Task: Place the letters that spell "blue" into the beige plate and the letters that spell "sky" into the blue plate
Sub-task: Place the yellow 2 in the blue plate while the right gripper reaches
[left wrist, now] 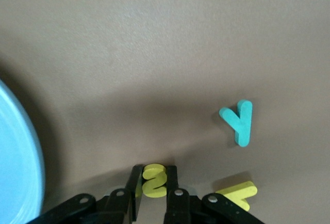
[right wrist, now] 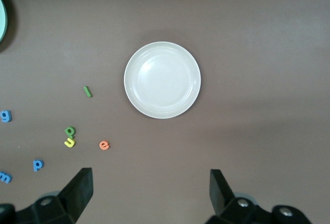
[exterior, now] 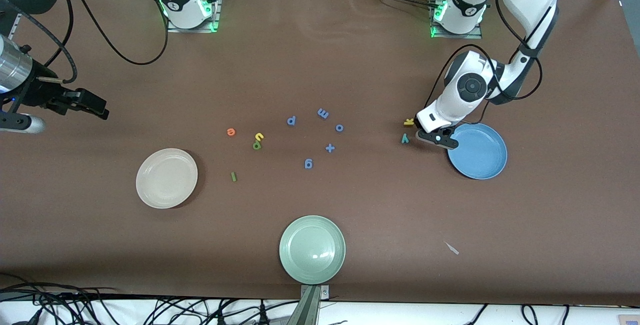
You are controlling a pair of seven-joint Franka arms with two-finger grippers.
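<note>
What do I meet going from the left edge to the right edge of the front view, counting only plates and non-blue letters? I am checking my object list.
beige plate → orange e → pale green plate → yellow k → blue plate

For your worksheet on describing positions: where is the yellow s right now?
The yellow s sits on the table between the shut fingers of the left tool, beside the blue plate, with the k and y close by.

Brown table (exterior: 350, 65) fills the view, w/ tangled black cables (exterior: 75, 305) on white floor along near edge.
</note>
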